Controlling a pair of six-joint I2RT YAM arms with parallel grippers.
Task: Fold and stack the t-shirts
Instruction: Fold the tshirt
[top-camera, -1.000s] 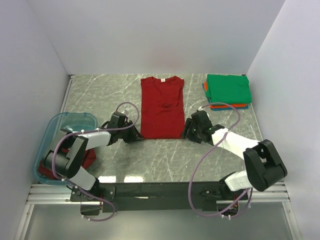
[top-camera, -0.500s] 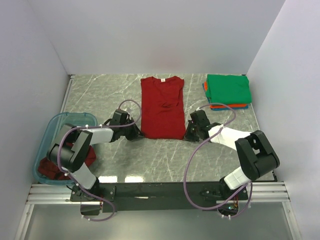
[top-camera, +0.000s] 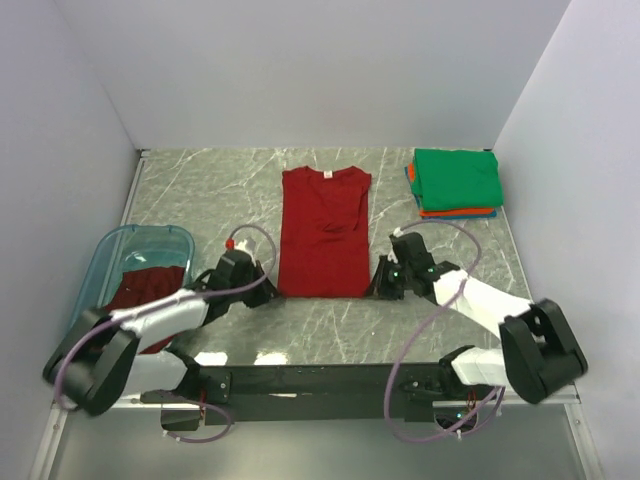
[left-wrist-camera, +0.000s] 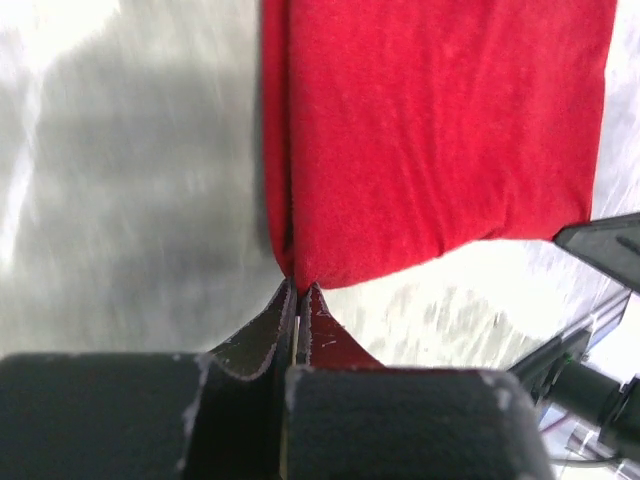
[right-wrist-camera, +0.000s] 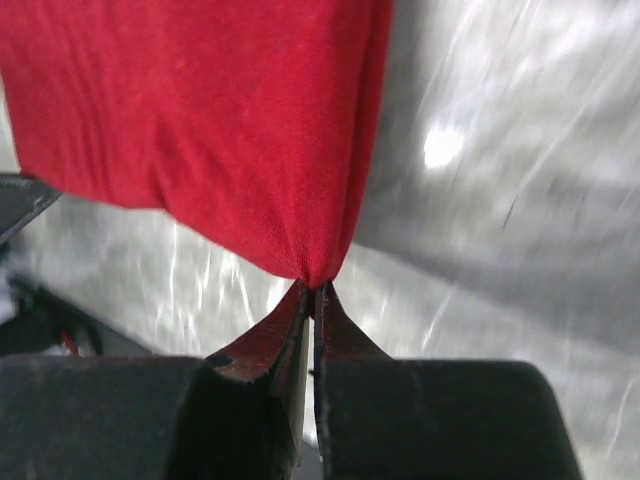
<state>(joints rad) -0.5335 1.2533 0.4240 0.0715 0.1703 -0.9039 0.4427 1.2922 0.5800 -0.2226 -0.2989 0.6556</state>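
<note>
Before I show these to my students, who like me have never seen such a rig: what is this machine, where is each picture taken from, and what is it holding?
These are two robot arms bolted at the near edge of a marble-patterned table. One picture looks down from above and behind them. The other two come from small cameras on each wrist, looking along that arm's own pincer.

On the table lies a red t-shirt, folded into a long strip with its collar at the far end. At the far right sits a stack of folded shirts, green on top. At the left, a blue plastic tub holds a darker maroon shirt.

The left tool is shut on the red shirt's near left corner, the right tool on its near right corner.
</note>
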